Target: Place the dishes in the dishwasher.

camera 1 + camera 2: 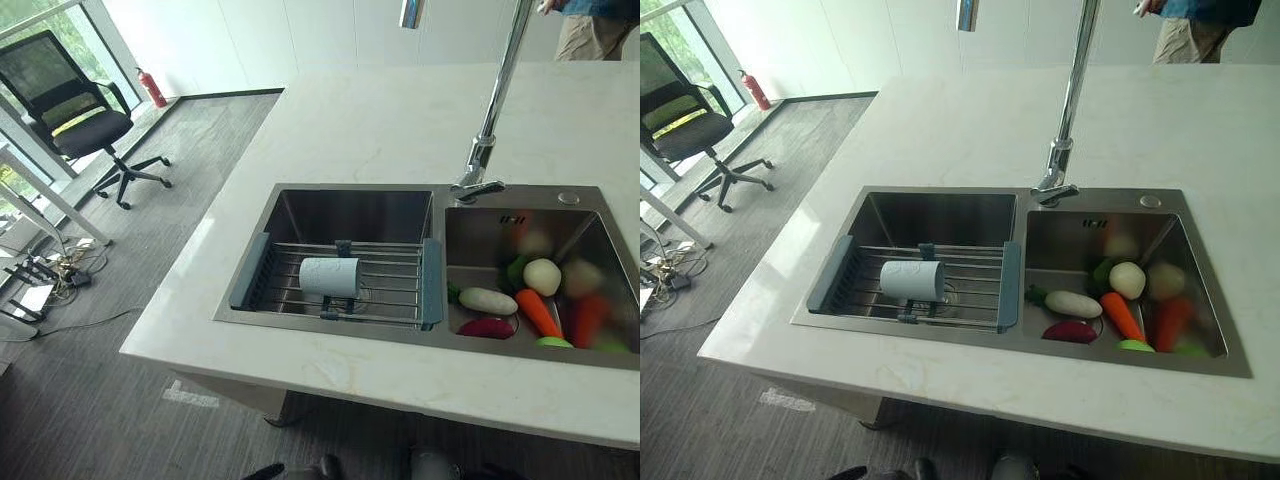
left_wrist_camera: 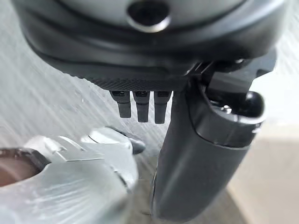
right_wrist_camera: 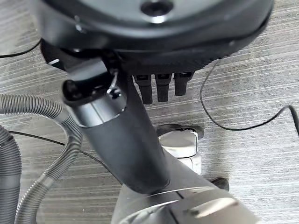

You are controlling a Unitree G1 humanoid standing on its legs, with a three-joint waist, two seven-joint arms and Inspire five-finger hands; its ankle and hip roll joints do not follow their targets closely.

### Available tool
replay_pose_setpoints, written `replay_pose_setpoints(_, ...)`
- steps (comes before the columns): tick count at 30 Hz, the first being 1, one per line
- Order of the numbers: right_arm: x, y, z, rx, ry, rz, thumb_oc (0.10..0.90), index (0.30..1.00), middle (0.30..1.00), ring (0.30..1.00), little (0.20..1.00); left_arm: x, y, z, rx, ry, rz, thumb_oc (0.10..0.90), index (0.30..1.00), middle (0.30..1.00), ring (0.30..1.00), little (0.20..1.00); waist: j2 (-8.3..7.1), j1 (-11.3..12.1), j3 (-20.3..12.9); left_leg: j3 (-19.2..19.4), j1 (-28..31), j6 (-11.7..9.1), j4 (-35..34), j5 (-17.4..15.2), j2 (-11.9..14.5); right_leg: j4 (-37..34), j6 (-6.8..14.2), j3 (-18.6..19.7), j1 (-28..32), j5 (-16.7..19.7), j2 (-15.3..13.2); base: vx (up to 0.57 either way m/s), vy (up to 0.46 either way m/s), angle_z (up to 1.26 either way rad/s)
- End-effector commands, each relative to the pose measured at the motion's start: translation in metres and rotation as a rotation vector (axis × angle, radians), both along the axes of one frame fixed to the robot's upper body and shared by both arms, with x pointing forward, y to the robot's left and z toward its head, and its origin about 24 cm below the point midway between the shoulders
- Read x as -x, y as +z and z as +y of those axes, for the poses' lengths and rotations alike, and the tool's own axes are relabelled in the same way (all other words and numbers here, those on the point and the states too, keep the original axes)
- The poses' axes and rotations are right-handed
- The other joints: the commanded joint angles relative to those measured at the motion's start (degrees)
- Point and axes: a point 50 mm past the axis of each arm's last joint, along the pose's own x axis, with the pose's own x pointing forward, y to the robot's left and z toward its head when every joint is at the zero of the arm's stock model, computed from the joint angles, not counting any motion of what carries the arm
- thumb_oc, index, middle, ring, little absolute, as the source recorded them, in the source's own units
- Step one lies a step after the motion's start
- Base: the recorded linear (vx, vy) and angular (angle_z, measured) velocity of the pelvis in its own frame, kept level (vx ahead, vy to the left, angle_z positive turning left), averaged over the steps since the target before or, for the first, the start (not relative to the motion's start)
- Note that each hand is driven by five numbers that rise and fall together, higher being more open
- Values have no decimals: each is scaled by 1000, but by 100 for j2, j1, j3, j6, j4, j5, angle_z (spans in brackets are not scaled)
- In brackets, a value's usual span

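Observation:
A pale blue cup [image 1: 329, 276] lies on its side on a wire drying rack [image 1: 390, 285] that spans the left sink basin [image 1: 300, 210]. My left hand [image 2: 205, 154] hangs low over the grey floor, its fingers [image 2: 142, 106] straight and holding nothing. My right hand [image 3: 126, 135] likewise hangs above the floor with straight fingers [image 3: 163, 87] and an empty grasp. Both hands are well away from the sink.
The right basin holds toy vegetables, among them a white radish [image 1: 487, 300] and a carrot [image 1: 538, 312]. A tall tap [image 1: 497, 90] rises behind the sink. The white counter [image 1: 380, 120] stretches back. An office chair [image 1: 75, 110] stands at the far left, and a person [image 1: 590, 30] beyond the counter.

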Motion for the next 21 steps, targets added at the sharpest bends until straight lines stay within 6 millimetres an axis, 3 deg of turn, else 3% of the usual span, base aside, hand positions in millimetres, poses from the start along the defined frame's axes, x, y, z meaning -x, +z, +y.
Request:
replay_pose_setpoints(1, -33, 7, 3, -16, 3, -130, 800, 900, 900, 900, 900, -12, 14, 46, -224, 141, -81, 800, 900, 900, 900, 900, -193, 101, 21, -433, -359, -229, 601, -613, 43, -924, 659, 36, 872, 129, -152, 14, 45, 3)
replay_pose_setpoints(5, -26, 10, -10, 12, -23, -94, 800, 900, 900, 900, 900, -7, 43, 108, -545, 307, -104, 800, 900, 900, 900, 900, -126, 101, -18, -456, -352, -206, 601, -605, 2, -924, 658, 110, 855, 115, -148, 17, 58, 0)
replay_pose_setpoints(7, -17, 10, -18, 24, -64, -58, 800, 900, 900, 900, 900, -8, 85, 164, -853, 285, -69, 800, 900, 900, 900, 900, -67, 125, -41, -437, -303, -183, 601, -648, -8, -924, 678, 110, 886, 91, -163, 35, 62, -1)
replay_pose_setpoints(9, -13, 10, -21, 30, -78, -44, 800, 900, 900, 900, 900, -13, 119, 195, -1120, 223, 17, 800, 900, 900, 900, 900, -28, 134, -72, -418, -335, -161, 601, -627, -6, -924, 693, 111, 841, 128, -171, -1, 39, -4)
replay_pose_setpoints(10, -11, 10, -20, 32, -83, -37, 800, 900, 900, 900, 900, -18, 148, 213, -1333, 188, 61, 800, 900, 900, 900, 900, -12, 141, -79, -395, -307, -152, 601, -663, 1, -924, 712, 121, 857, 112, -174, 1, 19, -9)
replay_pose_setpoints(12, -11, 9, -19, 30, -95, -37, 800, 900, 900, 900, 900, -33, 196, 238, -1582, 141, 55, 800, 900, 900, 900, 900, 6, 162, -100, -361, -315, -121, 601, -674, 5, -924, 737, 146, 832, 143, -169, -1, -9, -12)
replay_pose_setpoints(16, -8, 5, -10, 11, -114, -55, 800, 900, 900, 900, 900, -69, 303, 255, -2007, 120, -217, 800, 900, 900, 900, 900, 7, 187, -157, -309, -320, -74, 601, -730, 17, -924, 776, 176, 794, 154, -153, 4, -35, -4)
replay_pose_setpoints(19, -5, 3, -6, -4, -127, -66, 800, 900, 900, 900, 900, -99, 385, 240, -2266, 88, -486, 800, 900, 900, 900, 900, -6, 194, -246, -278, -308, -74, 601, -798, 18, -924, 811, 193, 787, 129, -141, 17, -50, -3)
replay_pose_setpoints(21, -5, 2, -3, -19, -132, -71, 800, 900, 900, 900, 900, -113, 422, 221, -2371, 79, -643, 800, 900, 900, 900, 900, -31, 176, -315, -244, -293, -78, 601, -841, 27, -924, 835, 205, 782, 116, -136, 30, -57, -3)
